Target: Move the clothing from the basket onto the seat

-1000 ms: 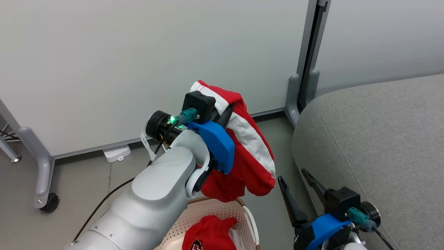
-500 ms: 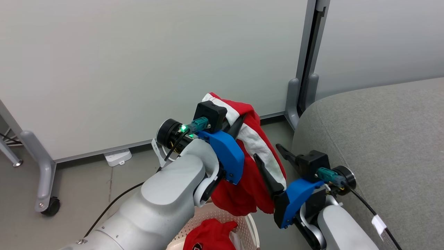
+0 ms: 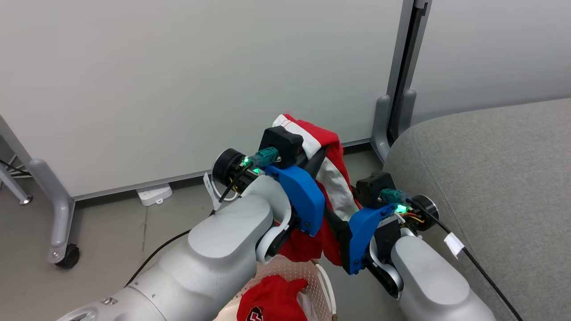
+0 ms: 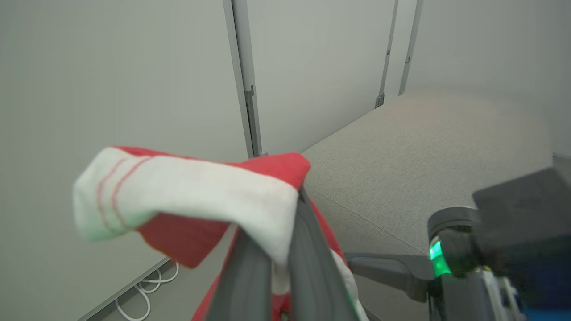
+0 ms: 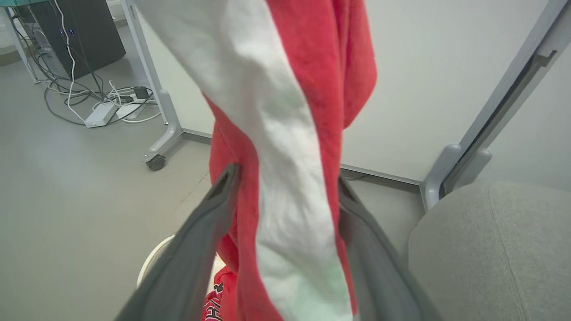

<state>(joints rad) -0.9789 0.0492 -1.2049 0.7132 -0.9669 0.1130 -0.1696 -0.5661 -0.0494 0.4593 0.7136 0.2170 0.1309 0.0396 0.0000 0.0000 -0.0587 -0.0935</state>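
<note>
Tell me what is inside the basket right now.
A crumpled red jersey with black-and-white print lies in the basket, with a bit of white cloth beside it. The left forearm covers the rest of the basket, so anything more there is hidden.

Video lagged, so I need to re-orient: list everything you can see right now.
held jersey: one, red and white, hanging from left gripper above basket
second jersey: one, red, in basket
basket: one, cream, floor left of seat
seat: one, grey, right
partition panels: several, pale, behind
power strip: one, white, floor
left gripper: dark fingers, shut on held jersey
right gripper: dark fingers, open astride held jersey
</note>
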